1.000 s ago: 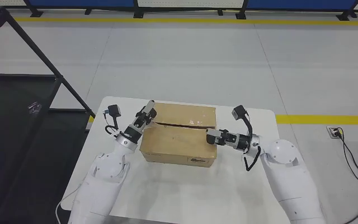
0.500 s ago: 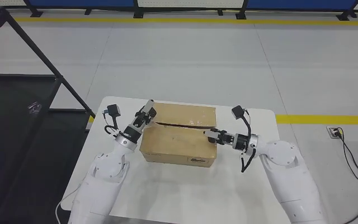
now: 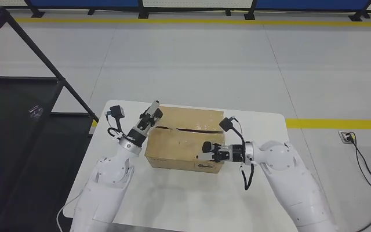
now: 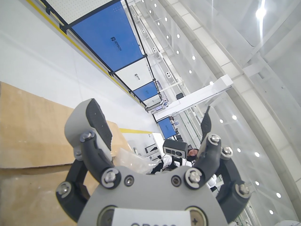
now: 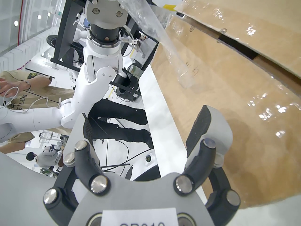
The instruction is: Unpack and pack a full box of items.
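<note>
White table carrying a brown cardboard box at its middle. The flaps are folded down but not flush, and a dark gap runs between the two top flaps, so the box counts as shut and its contents stay hidden. The left claw sits at the box's far left corner, pointing upward. In its wrist view the left claw stands wide open with nothing between the pads. The right claw lies over the near top flap, well short of the gap. In its wrist view the right claw is likewise spread wide and empty, one pad close over the cardboard, contact uncertain. A strip of clear tape rises loose from the box top toward the left arm. Over the last second the right claw has travelled from the box's right end inward across the near flap, while the left claw has barely shifted. Unpacking has apparently not begun; the right claw seems placed to catch a flap edge and open the box
</note>
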You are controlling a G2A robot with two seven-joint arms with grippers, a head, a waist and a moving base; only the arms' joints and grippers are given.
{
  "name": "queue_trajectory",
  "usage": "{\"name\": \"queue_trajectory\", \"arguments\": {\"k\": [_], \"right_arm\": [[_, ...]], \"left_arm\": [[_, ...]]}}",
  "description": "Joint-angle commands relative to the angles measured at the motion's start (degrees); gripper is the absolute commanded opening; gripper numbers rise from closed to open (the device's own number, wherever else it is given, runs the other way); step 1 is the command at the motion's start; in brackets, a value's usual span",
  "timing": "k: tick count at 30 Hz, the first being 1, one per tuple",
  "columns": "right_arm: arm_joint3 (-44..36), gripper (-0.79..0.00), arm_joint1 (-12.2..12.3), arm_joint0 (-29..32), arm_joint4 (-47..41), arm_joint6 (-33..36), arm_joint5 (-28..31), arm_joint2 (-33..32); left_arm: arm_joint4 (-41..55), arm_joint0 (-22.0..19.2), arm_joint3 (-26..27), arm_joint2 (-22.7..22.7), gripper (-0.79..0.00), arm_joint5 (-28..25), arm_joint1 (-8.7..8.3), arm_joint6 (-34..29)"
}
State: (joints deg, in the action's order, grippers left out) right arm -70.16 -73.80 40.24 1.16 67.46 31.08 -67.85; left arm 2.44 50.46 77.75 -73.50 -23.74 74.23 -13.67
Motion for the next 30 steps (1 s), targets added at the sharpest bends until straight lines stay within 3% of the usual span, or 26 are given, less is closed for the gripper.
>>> {"name": "queue_trajectory", "arguments": {"k": [1,24,30], "right_arm": [[0.51,0.0,-0.13,-0.64,-1.36,0.8,1.92,1.15],[5.36,0.0,-0.12,-4.12,-2.4,-3.55,2.39,5.98],[4.38,0.0,0.16,-2.2,-0.77,-12.72,0.95,4.45]], "left_arm": [[-0.05,0.09,0.21,-0.02,0.0,0.06,0.03,0.02],[-1.78,0.87,6.6,-0.11,0.0,0.48,0.29,-0.42],[1.29,1.75,8.24,-0.94,0.0,0.05,0.34,-0.69]]}}
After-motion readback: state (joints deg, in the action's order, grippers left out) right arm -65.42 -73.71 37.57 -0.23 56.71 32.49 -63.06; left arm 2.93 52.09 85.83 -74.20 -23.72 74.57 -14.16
